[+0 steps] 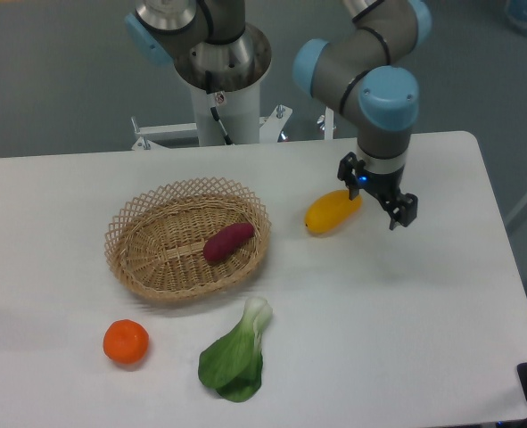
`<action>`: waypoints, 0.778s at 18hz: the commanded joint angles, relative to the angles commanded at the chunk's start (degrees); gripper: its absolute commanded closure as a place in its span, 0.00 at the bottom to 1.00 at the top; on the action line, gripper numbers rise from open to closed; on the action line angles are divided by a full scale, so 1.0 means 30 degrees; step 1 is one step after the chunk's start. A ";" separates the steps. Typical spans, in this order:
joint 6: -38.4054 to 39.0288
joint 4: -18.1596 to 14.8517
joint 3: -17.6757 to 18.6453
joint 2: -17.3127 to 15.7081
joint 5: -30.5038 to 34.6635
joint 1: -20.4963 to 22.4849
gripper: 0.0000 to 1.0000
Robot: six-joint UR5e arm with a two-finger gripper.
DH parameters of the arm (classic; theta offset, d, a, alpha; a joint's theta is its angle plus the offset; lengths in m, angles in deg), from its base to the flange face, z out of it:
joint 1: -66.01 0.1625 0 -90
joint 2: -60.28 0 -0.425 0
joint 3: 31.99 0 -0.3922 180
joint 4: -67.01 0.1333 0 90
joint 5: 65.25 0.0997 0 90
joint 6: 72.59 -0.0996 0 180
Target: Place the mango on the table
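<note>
Mango: the smooth yellow-orange oblong mango (332, 213) lies on the counter, tilted so its right end points up toward the gripper; it sits just to the right of the basket, apart from its rim.
Counter: the large white flat counter (406, 321) with rounded corners carries everything in view.
Gripper: the black two-finger gripper (381, 198) hangs from the grey arm with its light-blue joint caps, by the mango's upper right end in the picture. Its fingers stand apart; one dark finger (402, 212) shows to the right, clear of the fruit, the other is at the mango's tip in the picture. Whether that finger touches the fruit cannot be told from this view.
Arm: the grey robot arm (361, 76) reaches down from the upper middle of the view, and its white pedestal (220, 98) stands behind the counter's far edge.
Basket: the oval woven wicker basket (147, 236) sits left of centre on the counter.
Sweet potato: a purple-red oblong sweet potato (228, 242) lies inside the basket, toward its right side.
Tangerine: a round orange tangerine (126, 342) rests on the counter in front of the basket, near the left.
Greens: a leafy green bok choy (236, 357) with a pale stem lies on the counter to the right of the tangerine, below the basket.
</note>
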 joint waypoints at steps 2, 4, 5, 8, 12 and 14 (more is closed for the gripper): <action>0.0000 0.0000 -0.0469 0.0234 -0.0150 0.0029 0.00; 0.0000 -0.0029 -0.1054 0.0643 -0.0121 0.0029 0.00; -0.0029 -0.0087 -0.1376 0.0906 -0.0092 0.0029 0.00; -0.0029 -0.0582 -0.2780 0.1669 -0.0062 0.0029 0.00; -0.0175 -0.1699 -0.4102 0.2402 -0.0003 0.0029 0.00; -0.0263 -0.1728 -0.4133 0.2433 -0.0004 0.0029 0.00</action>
